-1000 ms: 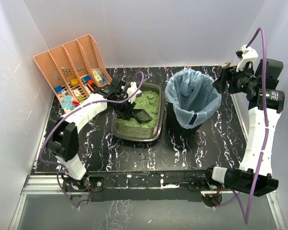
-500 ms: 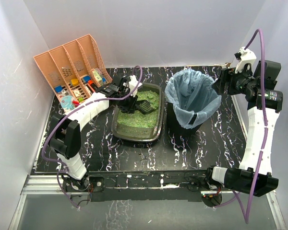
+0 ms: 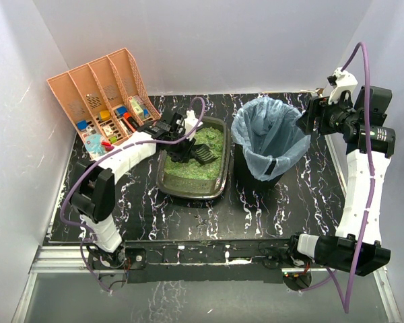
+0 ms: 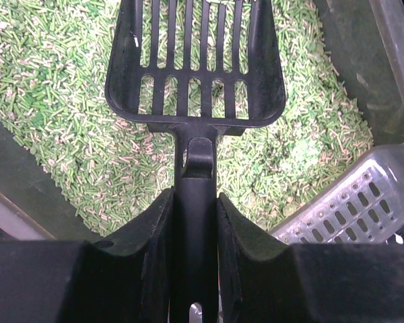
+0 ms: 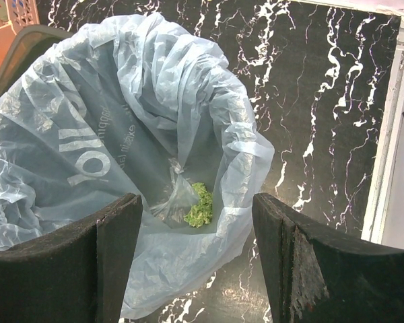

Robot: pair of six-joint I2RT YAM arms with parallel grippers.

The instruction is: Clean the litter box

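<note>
Tightest spot is the middle: the litter box [image 3: 188, 194] and the black bin [image 3: 249, 178] sit just beside each other, barely a slot between them. The left arm [image 3: 121, 158] lies across the left side toward the box, and the scoop [image 3: 200, 155] crowds the box's far half. The peach organiser [image 3: 74, 91] blocks the back-left corner. The near strip of marble table [image 3: 188, 222] is wide open. The bin's mouth is open from above, with the right gripper [image 3: 304, 120] hanging by its far-right rim.

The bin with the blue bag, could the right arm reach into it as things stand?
Probably yes. The right gripper hangs open by the right rim of the bin, and its wrist view looks down into the blue liner with nothing across the opening.
</note>
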